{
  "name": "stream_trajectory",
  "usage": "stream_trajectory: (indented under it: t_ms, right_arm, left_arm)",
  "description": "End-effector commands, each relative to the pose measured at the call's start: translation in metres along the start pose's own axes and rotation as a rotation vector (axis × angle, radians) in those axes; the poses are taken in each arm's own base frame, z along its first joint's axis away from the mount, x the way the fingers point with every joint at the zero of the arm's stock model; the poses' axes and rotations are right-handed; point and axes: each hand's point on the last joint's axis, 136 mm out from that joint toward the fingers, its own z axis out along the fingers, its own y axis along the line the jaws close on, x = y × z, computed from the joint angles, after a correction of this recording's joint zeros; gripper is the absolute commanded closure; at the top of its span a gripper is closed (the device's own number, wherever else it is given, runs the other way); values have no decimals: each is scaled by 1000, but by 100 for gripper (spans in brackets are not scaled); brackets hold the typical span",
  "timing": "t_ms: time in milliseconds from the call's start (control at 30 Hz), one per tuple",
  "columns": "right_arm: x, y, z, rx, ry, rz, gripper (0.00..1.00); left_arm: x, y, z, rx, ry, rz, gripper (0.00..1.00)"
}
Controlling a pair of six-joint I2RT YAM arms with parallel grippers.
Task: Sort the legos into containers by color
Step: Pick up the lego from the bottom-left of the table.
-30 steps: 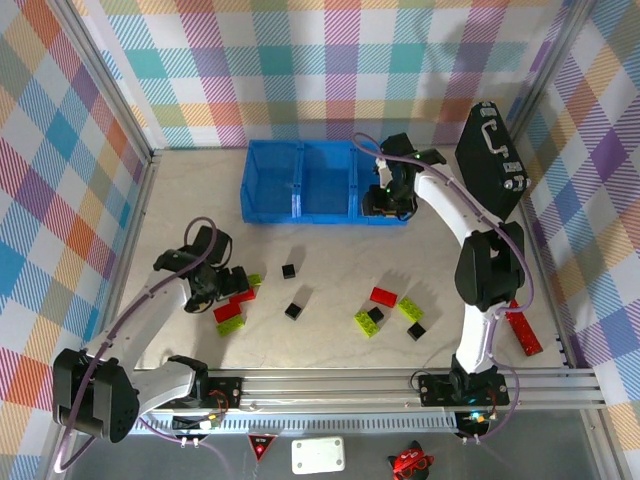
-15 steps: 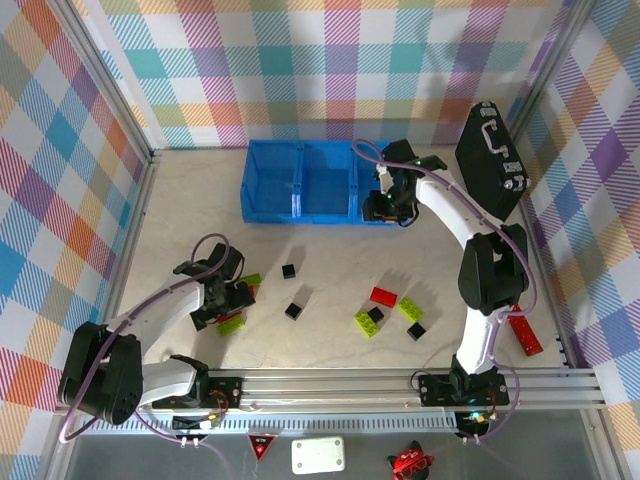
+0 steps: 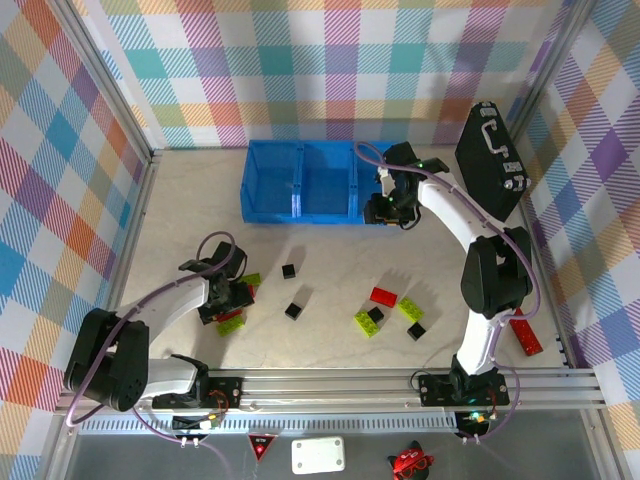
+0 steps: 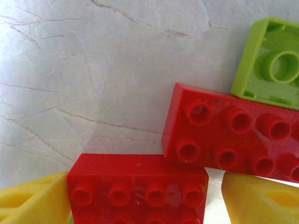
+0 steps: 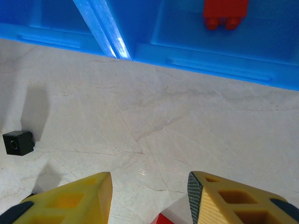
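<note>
My left gripper (image 3: 226,298) is low over a cluster at the table's left, open. In the left wrist view its yellow fingers (image 4: 32,201) straddle a red brick (image 4: 136,186): the left pad touches it and a thin gap shows at the right. A second red brick (image 4: 233,135) and an upturned lime-green brick (image 4: 273,65) lie just beyond. My right gripper (image 3: 386,211) hovers open and empty in front of the blue bin (image 3: 300,213), near its right compartment (image 5: 261,42), where a red brick (image 5: 224,12) lies. A black cube (image 5: 17,142) sits to the left.
Mid-table lie black cubes (image 3: 288,270) (image 3: 293,310) (image 3: 416,331), a red brick (image 3: 383,296) and lime-green bricks (image 3: 366,323) (image 3: 410,308). A long red brick (image 3: 524,333) lies at the far right. A black hard case (image 3: 490,160) leans at the back right.
My left gripper has come down and slightly right onto the red bricks. My right gripper has barely moved.
</note>
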Motion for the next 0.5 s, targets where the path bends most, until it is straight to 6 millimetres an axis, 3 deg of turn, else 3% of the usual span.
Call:
stream_trajectory:
  t_ms: [0, 233, 467]
  right_arm:
    - [2, 6, -12, -24, -17, -15, 52]
    - [6, 4, -17, -15, -23, -6, 52]
    - [13, 6, -22, -28, -31, 8, 52]
  left_arm:
    - [4, 9, 7, -32, 14, 19, 20]
    - [5, 9, 11, -20, 26, 20, 26]
    - [-3, 1, -2, 19, 2, 19, 33]
